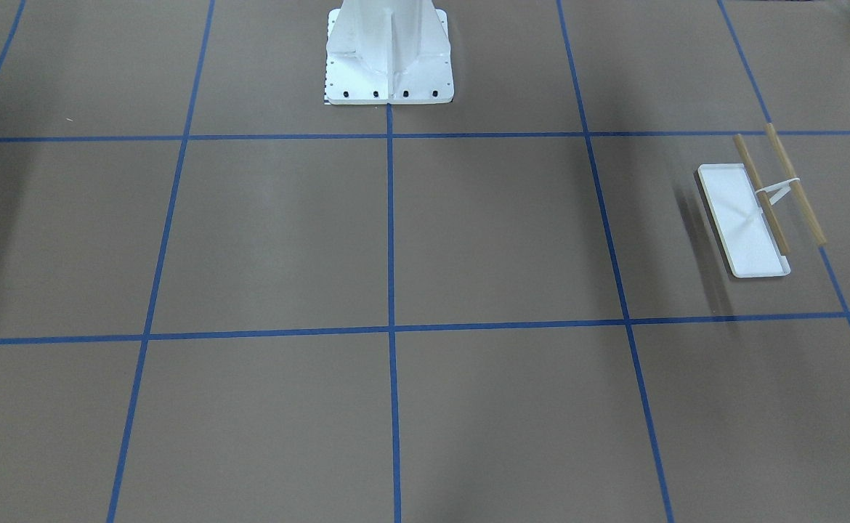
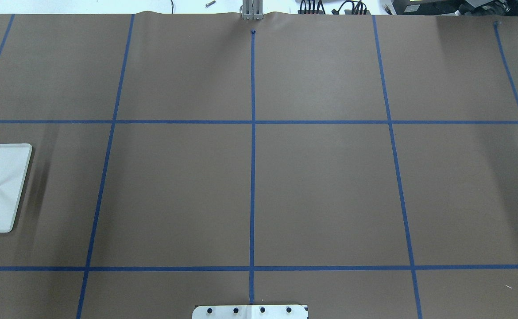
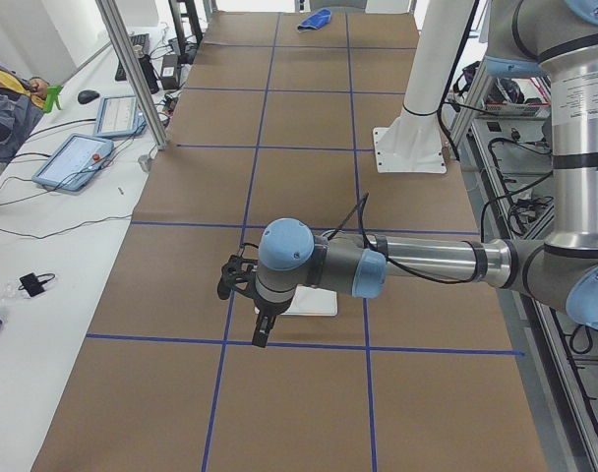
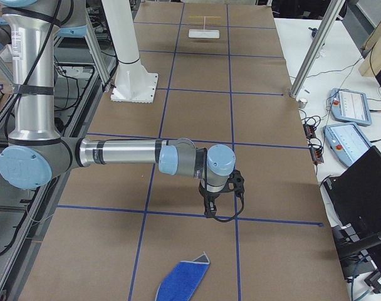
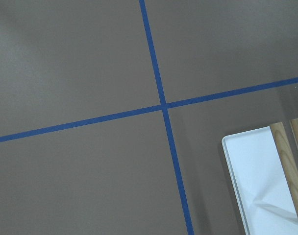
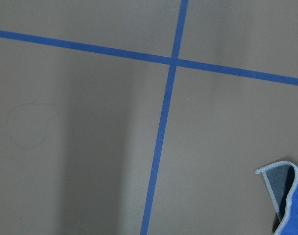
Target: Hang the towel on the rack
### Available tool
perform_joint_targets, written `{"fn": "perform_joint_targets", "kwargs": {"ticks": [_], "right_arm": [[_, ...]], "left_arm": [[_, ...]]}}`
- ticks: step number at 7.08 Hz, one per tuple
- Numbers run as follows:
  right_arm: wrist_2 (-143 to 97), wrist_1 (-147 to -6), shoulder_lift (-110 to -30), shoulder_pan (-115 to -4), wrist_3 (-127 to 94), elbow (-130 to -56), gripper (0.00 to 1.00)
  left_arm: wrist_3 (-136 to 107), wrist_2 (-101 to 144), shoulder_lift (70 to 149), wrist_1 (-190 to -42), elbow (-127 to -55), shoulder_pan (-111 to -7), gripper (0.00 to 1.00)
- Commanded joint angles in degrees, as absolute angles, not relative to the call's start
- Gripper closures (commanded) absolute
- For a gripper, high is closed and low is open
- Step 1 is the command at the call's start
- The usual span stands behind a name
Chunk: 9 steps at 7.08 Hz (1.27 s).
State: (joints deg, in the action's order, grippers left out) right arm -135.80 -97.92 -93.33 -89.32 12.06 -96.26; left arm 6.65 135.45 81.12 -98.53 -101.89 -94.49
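The towel (image 4: 184, 279) lies crumpled on the brown table at the end on my right, royal blue with a grey underside turned up at one corner. It also shows in the right wrist view (image 6: 285, 196) and far off in the exterior left view (image 3: 317, 18). The rack (image 1: 745, 218) stands at the opposite end, with a white tray base (image 2: 2, 186) and two wooden bars (image 1: 795, 185). It shows in the left wrist view (image 5: 261, 181) too. My left gripper (image 3: 259, 330) hangs above the table next to the rack. My right gripper (image 4: 209, 208) hangs above the table, short of the towel. I cannot tell whether either is open or shut.
The white bolted pedestal (image 1: 389, 54) stands at the table's robot-side edge. Blue tape lines (image 2: 252, 177) divide the brown table into squares. Tablets and cables (image 3: 78, 157) lie on the white bench beyond the table's far edge.
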Motion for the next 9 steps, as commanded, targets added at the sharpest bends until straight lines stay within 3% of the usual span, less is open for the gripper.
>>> {"fn": "perform_joint_targets", "kwargs": {"ticks": [1, 9], "right_arm": [[-135.9, -95.7, -93.3, -89.3, 11.5, -96.0, 0.00], [-139.5, -89.8, -96.5, -88.8, 12.3, -92.8, 0.00]], "left_arm": [[6.8, 135.6, 80.9, -98.7, -102.0, -94.6, 0.02], [6.8, 135.6, 80.7, -98.9, -102.4, -94.2, 0.02]]}}
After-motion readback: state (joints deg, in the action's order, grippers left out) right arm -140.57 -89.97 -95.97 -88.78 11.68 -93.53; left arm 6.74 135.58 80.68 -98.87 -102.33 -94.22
